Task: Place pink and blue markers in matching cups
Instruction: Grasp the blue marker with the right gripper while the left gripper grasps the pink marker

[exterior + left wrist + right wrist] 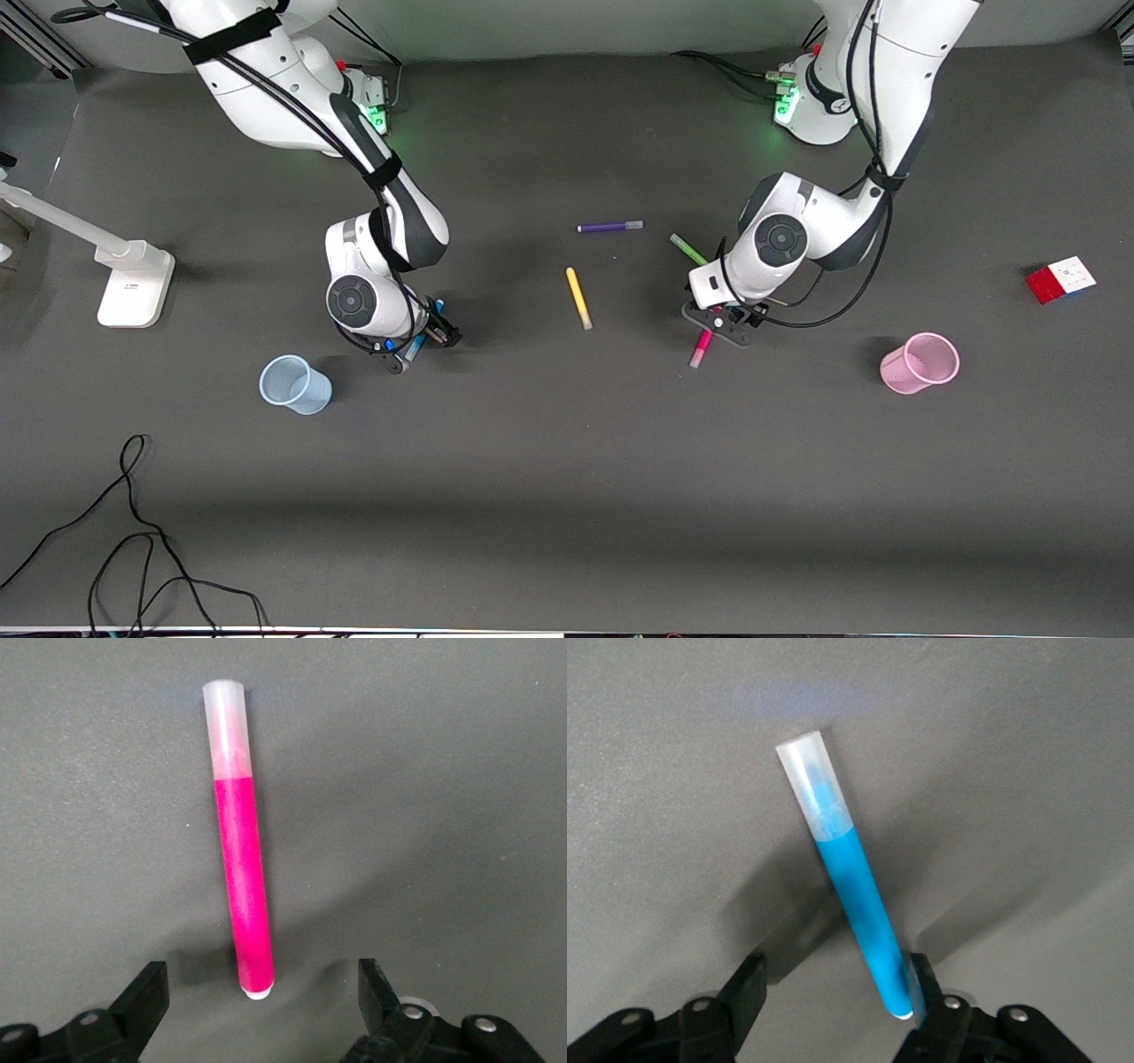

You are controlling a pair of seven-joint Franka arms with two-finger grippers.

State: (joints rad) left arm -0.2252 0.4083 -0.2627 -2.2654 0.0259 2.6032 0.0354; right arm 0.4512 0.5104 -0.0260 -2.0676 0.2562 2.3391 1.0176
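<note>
The pink marker (pixel 701 348) lies flat on the dark table; in the left wrist view (pixel 243 877) its end reaches in between the fingers. My left gripper (pixel 719 326) (pixel 261 997) is low over that end, open, with a gap on both sides of the marker. The blue marker (pixel 415 346) (pixel 859 895) is at my right gripper (pixel 423 337) (pixel 834 979), which is open; the marker's end leans against one finger (pixel 923 979), the other finger stands well clear. The pale blue cup (pixel 295 385) stands beside the right gripper, nearer the camera. The pink mesh cup (pixel 921 363) stands toward the left arm's end.
A yellow marker (pixel 578 298), a purple marker (pixel 609 227) and a green marker (pixel 688 249) lie between the arms. A colour cube (pixel 1060 279) sits at the left arm's end, a white stand (pixel 133 283) at the right arm's end. Black cables (pixel 133 532) trail near the front edge.
</note>
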